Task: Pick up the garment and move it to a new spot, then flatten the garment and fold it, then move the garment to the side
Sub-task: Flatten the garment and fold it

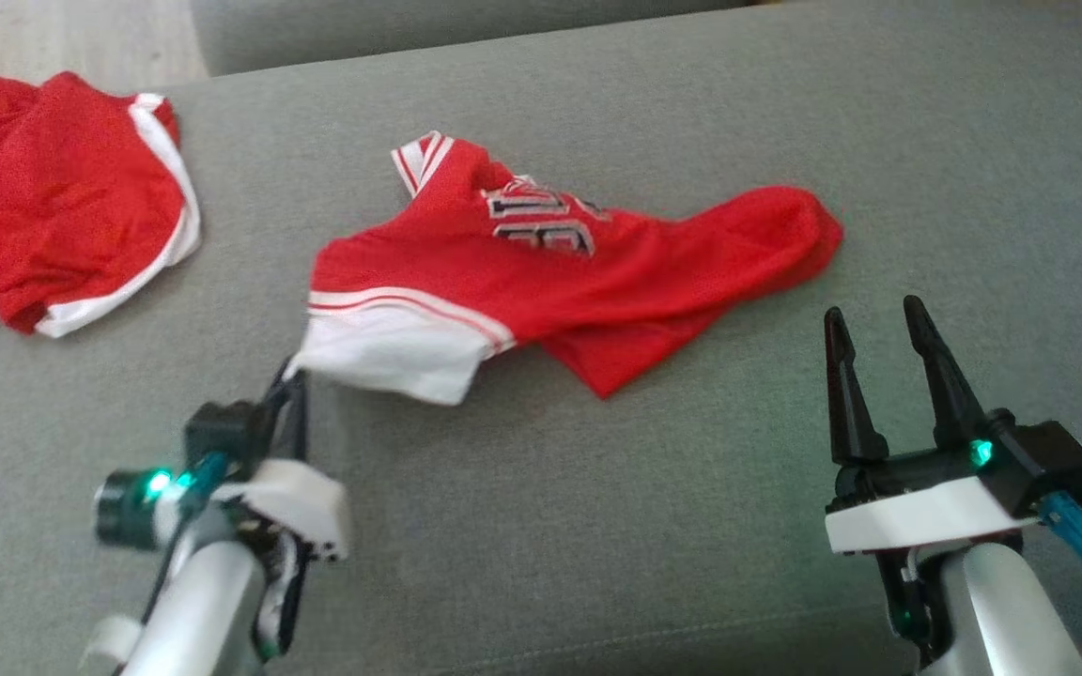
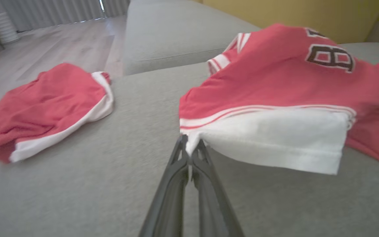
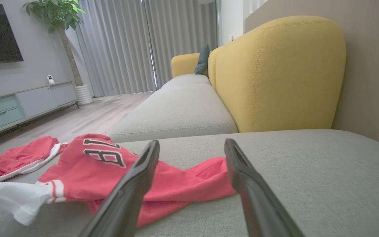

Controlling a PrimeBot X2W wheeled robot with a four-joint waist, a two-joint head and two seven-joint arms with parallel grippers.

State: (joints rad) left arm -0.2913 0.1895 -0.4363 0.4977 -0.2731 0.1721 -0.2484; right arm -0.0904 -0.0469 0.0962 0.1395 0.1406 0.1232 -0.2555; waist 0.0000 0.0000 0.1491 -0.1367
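Left gripper (image 1: 289, 380) pinches the garment (image 1: 550, 272); right gripper (image 1: 873, 314) stands open.
Head view: left fingertips blurred at the white hem, bare cushion (image 1: 597, 526) around both grippers. Left wrist view: fingers closed on the hem's corner, second red cloth (image 2: 44, 105) well to their left. Right wrist view: garment partly hidden behind one finger, open seat ahead.

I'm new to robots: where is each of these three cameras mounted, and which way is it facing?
Head view: on the head, looking down at the sofa seat and red jersey; left gripper and right gripper show.
Left wrist view: on that wrist, along shut fingers pinching the jersey's white edge.
Right wrist view: on that wrist, along open fingers toward a yellow backrest.
Shared: all show the jersey.
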